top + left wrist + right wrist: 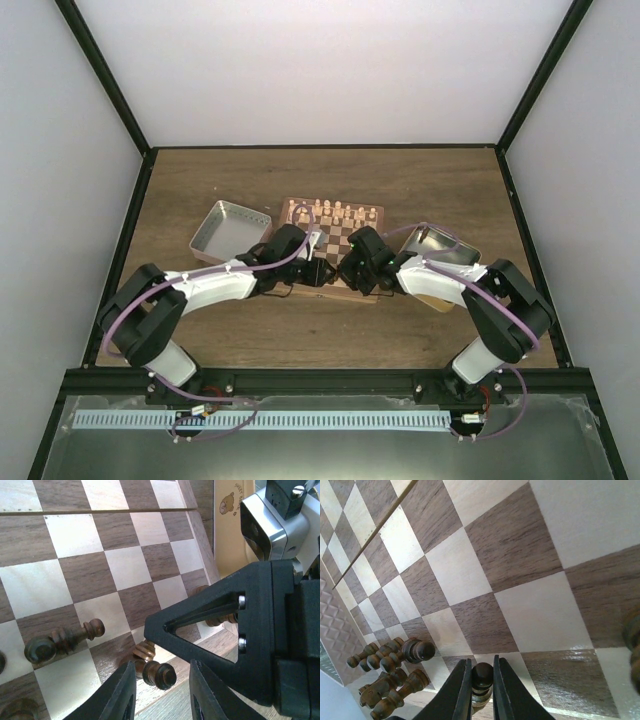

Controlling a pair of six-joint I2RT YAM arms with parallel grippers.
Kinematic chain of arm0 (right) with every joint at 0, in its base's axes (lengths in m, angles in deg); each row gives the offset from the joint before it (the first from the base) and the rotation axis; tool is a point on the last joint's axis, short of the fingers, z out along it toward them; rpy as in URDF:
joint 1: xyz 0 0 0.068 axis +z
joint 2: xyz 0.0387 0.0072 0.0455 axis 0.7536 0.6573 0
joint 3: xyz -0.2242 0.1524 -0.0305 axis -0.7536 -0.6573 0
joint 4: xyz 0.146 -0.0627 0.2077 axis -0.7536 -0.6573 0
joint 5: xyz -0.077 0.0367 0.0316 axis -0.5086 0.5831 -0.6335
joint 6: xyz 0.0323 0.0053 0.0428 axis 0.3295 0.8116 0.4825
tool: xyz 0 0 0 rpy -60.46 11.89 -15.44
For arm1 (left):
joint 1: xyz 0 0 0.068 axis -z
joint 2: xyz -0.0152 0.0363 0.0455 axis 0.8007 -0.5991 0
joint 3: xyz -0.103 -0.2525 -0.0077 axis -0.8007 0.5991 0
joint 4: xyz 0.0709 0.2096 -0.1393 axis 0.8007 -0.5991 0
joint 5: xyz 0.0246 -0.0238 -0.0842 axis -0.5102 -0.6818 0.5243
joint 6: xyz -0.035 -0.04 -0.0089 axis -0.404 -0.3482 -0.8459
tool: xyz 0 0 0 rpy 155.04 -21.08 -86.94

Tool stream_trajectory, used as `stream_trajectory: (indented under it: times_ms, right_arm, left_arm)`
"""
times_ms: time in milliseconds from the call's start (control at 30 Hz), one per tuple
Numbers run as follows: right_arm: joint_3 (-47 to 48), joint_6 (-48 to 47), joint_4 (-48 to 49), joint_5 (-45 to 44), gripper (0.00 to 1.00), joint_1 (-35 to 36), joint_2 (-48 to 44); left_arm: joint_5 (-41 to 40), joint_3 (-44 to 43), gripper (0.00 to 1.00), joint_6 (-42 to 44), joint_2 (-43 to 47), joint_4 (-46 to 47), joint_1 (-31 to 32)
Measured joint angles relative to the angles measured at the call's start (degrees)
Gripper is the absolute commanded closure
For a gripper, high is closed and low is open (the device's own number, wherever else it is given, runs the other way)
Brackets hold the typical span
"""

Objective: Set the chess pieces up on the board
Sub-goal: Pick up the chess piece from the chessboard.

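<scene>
The board (343, 238) is set mid-worktop (300, 320) between two metal tins (228, 228), with cream pieces (330, 210) lined along its far edge. The right claw (481, 666) is closed on a dark piece (482, 676) at the board's near edge. More dark chess pieces (390, 662) are seen standing upright close by. The left claw (161, 667) is closing astride another dark chessman (160, 676), with gaps on both sides and nothing gripped.
</scene>
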Motion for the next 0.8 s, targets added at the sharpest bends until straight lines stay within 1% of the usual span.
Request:
stream_trajectory:
  times_ms: [533,800]
  right_arm:
    - [0.39,-2.05,-0.35,-0.42,0.92,0.00,0.00]
    - [1.55,-3.61,-2.56,-4.57,0.92,0.00,-0.15]
  left_arm:
    - [-1.53,-1.09,0.74,2.32,-2.10,-2.86,0.94]
    - [-3.26,-1.09,0.74,2.58,-2.38,-3.89,1.01]
